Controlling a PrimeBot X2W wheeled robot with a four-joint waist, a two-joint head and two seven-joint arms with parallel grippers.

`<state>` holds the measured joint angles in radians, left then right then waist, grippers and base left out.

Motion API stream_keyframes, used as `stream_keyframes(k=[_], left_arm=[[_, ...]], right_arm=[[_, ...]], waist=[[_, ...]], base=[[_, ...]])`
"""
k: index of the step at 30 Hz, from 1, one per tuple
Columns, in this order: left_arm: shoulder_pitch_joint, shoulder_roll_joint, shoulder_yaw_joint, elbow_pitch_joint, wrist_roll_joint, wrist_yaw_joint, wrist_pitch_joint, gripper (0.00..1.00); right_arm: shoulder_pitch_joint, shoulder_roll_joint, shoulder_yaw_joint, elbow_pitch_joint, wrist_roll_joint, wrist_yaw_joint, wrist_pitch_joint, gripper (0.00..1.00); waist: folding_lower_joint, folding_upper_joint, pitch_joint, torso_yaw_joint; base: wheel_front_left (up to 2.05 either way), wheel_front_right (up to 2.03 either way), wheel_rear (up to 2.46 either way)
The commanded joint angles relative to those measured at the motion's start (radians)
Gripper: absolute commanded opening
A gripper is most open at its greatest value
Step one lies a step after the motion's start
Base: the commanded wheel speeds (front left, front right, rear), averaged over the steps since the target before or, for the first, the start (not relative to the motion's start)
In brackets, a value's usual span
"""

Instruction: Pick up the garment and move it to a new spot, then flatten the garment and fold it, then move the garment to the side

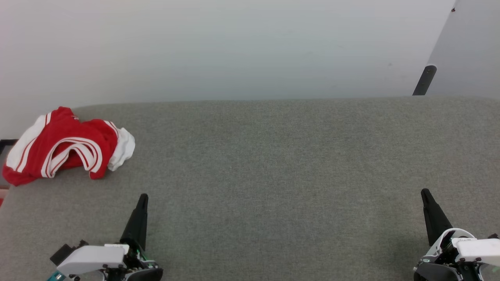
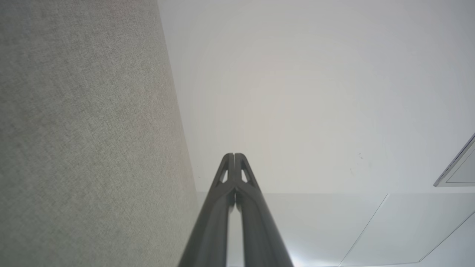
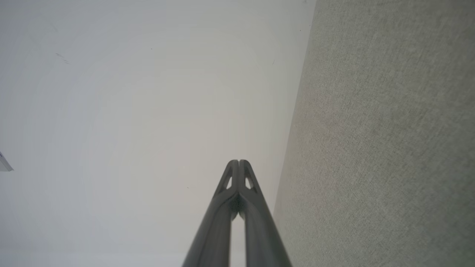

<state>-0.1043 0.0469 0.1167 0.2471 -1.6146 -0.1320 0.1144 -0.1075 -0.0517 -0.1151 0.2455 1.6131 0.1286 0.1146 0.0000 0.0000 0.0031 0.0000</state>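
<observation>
Grey woven fabric [image 1: 273,175] covers the work surface. At its 9 o'clock edge the garment [image 1: 64,146] lies in a crumpled heap: red body bunched, striped trim looped on top, a white sleeve spilling toward 3 o'clock. It looks dropped rather than laid out, so I judge the pick-up is not yet begun.

At 7 o'clock the left gripper [image 1: 143,198] sits low with its fingers pressed together, holding nothing and pointing toward 12. The heap lies near it, at about 10 o'clock from its tip, so this arm seems the natural one to reach. At 5 o'clock the right gripper [image 1: 425,193] is likewise pinched closed and empty. It is well apart from the cloth, probably parked so the middle is free for spreading.

The fabric is matte with an even weave, likely a grippy base for flattening. Behind it rises a plain pale wall [image 1: 234,47], with a dark post [image 1: 425,80] at 2 o'clock.
</observation>
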Motion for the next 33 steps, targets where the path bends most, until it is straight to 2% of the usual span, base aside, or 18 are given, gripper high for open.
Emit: stream_keyframes(k=[1, 6, 7, 8, 9, 10, 11, 24, 33], left_arm=[[-0.009, 0.001, 0.000, 0.001, 0.004, -0.004, 0.000, 0.00], [-0.009, 0.001, 0.000, 0.001, 0.004, -0.004, 0.000, 0.00], [0.000, 0.000, 0.000, 0.000, 0.000, 0.000, 0.000, 1.00], [0.002, -0.001, -0.001, 0.003, 0.000, 0.000, 0.000, 1.00], [0.009, -0.003, -0.001, 0.010, 0.000, 0.001, -0.001, 0.00], [0.018, -0.006, -0.002, 0.020, 0.000, 0.001, -0.001, 0.00], [0.025, -0.007, -0.004, 0.023, 0.000, 0.002, -0.002, 1.00], [0.033, 0.004, -0.049, -0.078, 0.026, 0.068, -0.050, 1.00], [0.039, 0.045, -0.089, -0.136, 0.101, 0.122, -0.089, 1.00]], right_arm=[[-0.002, 0.002, 0.002, 0.000, -0.001, 0.004, -0.001, 0.00], [-0.002, 0.002, 0.002, 0.000, -0.001, 0.004, -0.001, 0.00], [0.000, 0.000, 0.000, 0.000, 0.000, 0.000, 0.000, 1.00], [0.001, 0.000, 0.000, 0.004, 0.000, 0.000, 0.000, 1.00], [0.005, 0.001, 0.001, 0.012, 0.000, -0.002, -0.001, 0.00], [0.013, 0.003, 0.001, 0.021, 0.000, -0.002, -0.001, 0.00], [0.019, 0.004, 0.003, 0.027, -0.001, -0.002, -0.002, 1.00], [0.006, 0.003, 0.056, 0.016, -0.040, -0.001, -0.055, 1.00], [-0.009, 0.003, 0.069, 0.016, -0.148, 0.000, -0.077, 1.00]], waist=[[0.0000, 0.0000, 0.000, 0.000], [0.0000, 0.0000, 0.000, 0.000], [0.0000, 0.0000, 0.000, 0.000], [0.0000, 0.0000, 0.000, 0.000], [0.0000, 0.0000, 0.000, 0.000], [0.0000, 0.0000, 0.000, 0.000], [0.0000, 0.0000, -0.001, 0.000], [0.0000, 0.0000, -0.003, -0.001], [0.0000, 0.0000, -0.005, -0.002]], base=[[0.00, 0.00, 0.00], [0.00, 0.00, 0.00], [0.00, 0.00, 0.00], [0.00, 0.00, 0.00], [0.00, 0.00, 0.00], [0.00, 0.00, 0.00], [0.00, 0.00, 0.00], [0.00, 0.00, 0.00], [0.00, 0.00, 0.00]])
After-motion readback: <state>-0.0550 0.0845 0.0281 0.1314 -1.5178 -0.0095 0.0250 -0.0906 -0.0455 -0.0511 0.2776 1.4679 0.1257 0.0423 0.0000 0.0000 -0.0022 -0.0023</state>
